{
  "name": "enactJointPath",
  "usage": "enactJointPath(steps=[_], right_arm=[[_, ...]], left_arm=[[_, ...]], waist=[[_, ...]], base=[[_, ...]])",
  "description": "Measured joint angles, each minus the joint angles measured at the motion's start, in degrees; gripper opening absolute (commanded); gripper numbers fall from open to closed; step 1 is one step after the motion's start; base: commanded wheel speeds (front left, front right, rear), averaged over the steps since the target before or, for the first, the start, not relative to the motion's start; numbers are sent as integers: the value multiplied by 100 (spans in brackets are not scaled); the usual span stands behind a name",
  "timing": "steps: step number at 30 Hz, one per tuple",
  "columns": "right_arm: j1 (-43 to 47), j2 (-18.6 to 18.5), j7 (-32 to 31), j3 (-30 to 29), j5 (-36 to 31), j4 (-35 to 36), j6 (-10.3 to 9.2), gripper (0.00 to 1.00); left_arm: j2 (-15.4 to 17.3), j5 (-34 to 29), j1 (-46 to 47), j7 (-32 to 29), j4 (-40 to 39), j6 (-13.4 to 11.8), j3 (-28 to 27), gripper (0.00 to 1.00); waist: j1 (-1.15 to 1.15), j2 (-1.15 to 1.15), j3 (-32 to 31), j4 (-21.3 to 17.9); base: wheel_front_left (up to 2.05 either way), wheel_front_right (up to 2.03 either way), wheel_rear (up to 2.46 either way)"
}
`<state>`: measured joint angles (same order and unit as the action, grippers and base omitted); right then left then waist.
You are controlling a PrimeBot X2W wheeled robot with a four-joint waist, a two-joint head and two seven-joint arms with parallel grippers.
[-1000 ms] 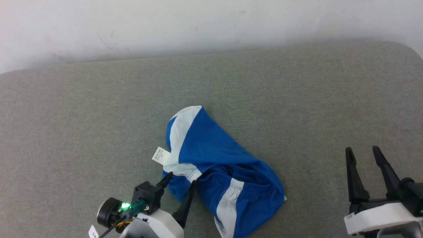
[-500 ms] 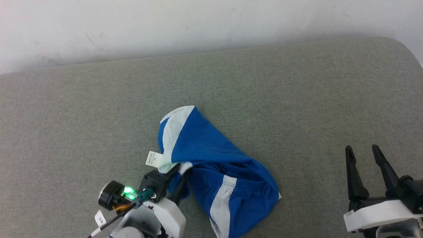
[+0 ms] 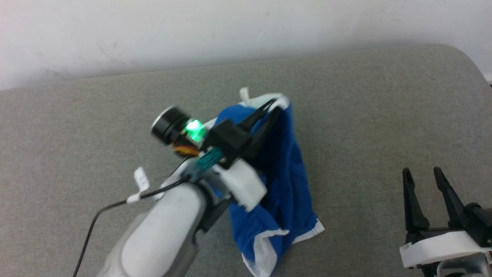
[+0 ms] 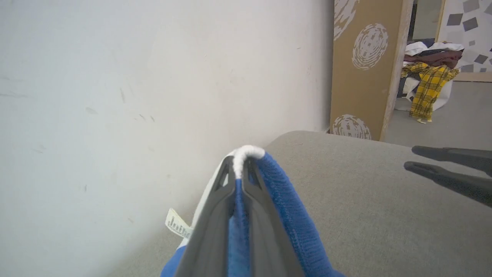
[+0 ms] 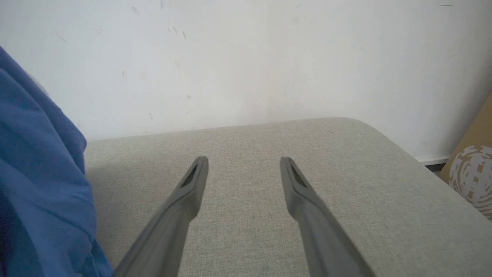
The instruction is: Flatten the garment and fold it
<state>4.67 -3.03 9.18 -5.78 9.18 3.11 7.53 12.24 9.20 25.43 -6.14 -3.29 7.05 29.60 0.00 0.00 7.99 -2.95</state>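
The garment (image 3: 286, 173), bright blue shorts with white bands, hangs lifted over the middle of the grey surface, its lower end (image 3: 269, 246) still bunched low near the front. My left gripper (image 3: 276, 105) is shut on its white-edged blue rim, and the left wrist view shows that fabric (image 4: 246, 181) pinched between the two fingers with a small white label (image 4: 177, 227) dangling beside them. At the lower right my right gripper (image 3: 421, 175) stands open and holds nothing; in the right wrist view its fingers (image 5: 192, 184) spread over bare surface, with the blue cloth (image 5: 42, 173) at the left.
A grey fabric-covered table (image 3: 365, 115) with rounded corners runs up to a white wall (image 3: 230, 27). Past the table's right end stands a brown patterned panel (image 4: 365, 69), with a heap of clothes (image 4: 430, 73) on the floor behind it.
My left gripper closed on the near edge of the shorts and rose up and away from me, pulling the cloth off the table. The right gripper stayed in place.
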Motion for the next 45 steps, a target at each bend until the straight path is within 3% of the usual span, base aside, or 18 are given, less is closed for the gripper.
enactJointPath(steps=[9, 18, 21, 31, 32, 33, 34, 35, 40, 45], right_arm=[[-173, 0, 3, 30, -2, -56, 0, 100], [-198, 0, 19, 15, 0, -158, 1, 100], [-198, -1, 36, -20, 0, -179, 0, 100], [-253, 1, 22, -37, -10, -183, 0, 100], [-270, 1, 8, -37, -12, -181, 1, 100], [-297, 0, -2, -35, -15, -178, 0, 100], [-324, 0, -8, -32, -23, -176, 1, 100], [-338, 0, -9, -29, -35, -174, 1, 100], [-354, 1, -59, 23, -64, -172, 1, 100], [-353, 1, -109, 32, -75, -190, 1, 100]], left_arm=[[-701, 610, 1899, 338, 474, 5, 1071, 0], [-921, 1318, 2427, 936, 1122, -127, 1050, 0], [-823, 1396, 2275, 993, 1588, -224, 934, 0], [34, 1813, 1307, 1287, 3019, -450, 332, 0], [104, 1838, 1244, 1336, 3119, -489, 271, 5], [177, 1861, 1190, 1381, 3231, -533, 215, 25], [243, 1867, 1146, 1422, 3330, -572, 166, 77], [287, 1885, 1106, 1472, 3427, -616, 107, 100], [315, 2105, 1030, 1718, 3622, -652, -118, 100], [320, 2341, 998, 1904, 3200, -599, -365, 100]], waist=[[0, 0, 99, -230], [0, 0, 195, -497], [0, 0, 266, -504], [0, 0, 582, -382], [1, 0, 605, -362], [1, 0, 625, -338], [1, 0, 640, -314], [0, 0, 653, -289], [0, 0, 654, -181], [0, 0, 502, -122]], base=[[0, 0, 0], [0, 0, 0], [0, 0, 0], [0, 0, 0], [0, 0, 0], [0, 0, 0], [0, 0, 0], [0, 0, 0], [0, 0, 0], [0, 0, 0]])
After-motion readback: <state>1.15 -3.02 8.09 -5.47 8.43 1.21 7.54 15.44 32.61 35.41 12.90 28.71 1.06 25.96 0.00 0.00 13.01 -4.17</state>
